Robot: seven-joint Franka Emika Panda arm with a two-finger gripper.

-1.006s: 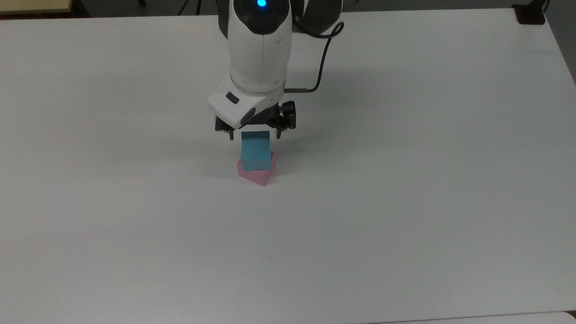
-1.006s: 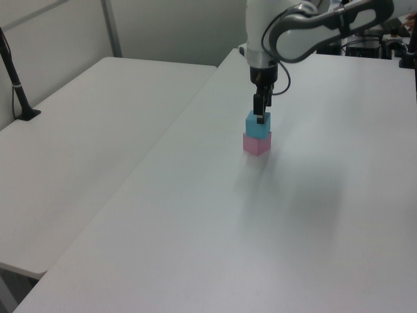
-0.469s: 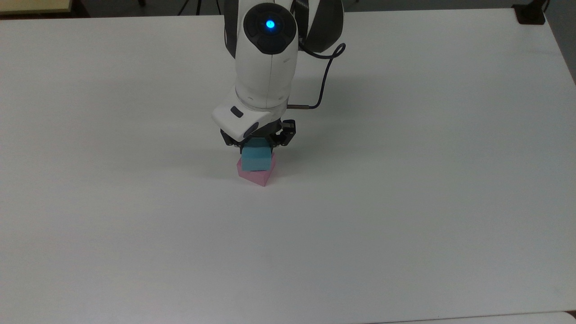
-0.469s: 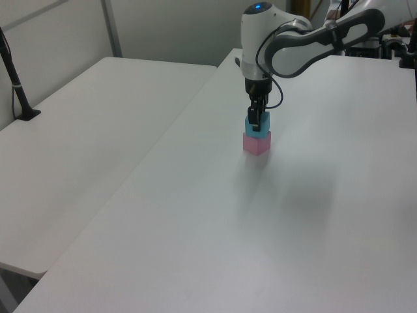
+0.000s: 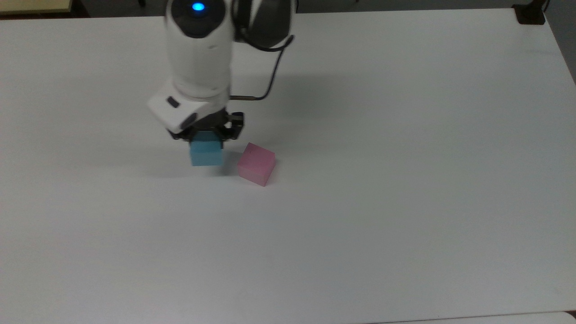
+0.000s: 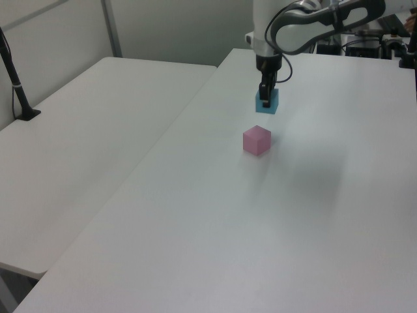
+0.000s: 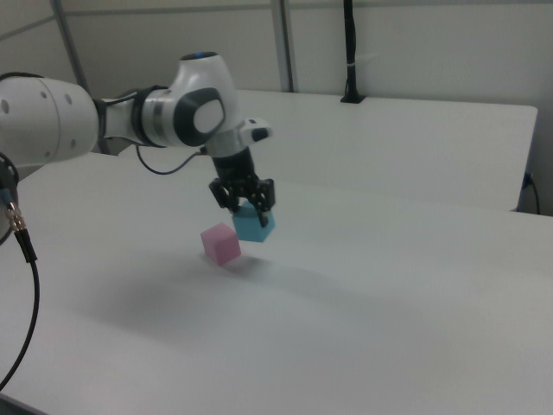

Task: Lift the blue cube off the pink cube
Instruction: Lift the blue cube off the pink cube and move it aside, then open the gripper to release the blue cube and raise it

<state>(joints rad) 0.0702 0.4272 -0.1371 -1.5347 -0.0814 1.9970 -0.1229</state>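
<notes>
The hand point(image 5: 206, 135) grips the blue cube point(image 5: 206, 154), held above the table point(image 5: 405, 180) just beside the pink cube point(image 5: 256, 164). A loose grip could drop it against the pink one.

Two white tables point(image 6: 98, 130) stand side by side before a pale panelled wall point(image 7: 415, 43).

The gripper point(image 5: 206, 136) is pointed straight down and is closed on the blue cube point(image 5: 206, 153), which is held by its upper part between the dark fingers point(image 7: 226, 197). The wrist is seen upright above it, toward the top view's left of centre. In the right view, the white arm point(image 7: 130, 117) is extended in from the right view's left.
</notes>
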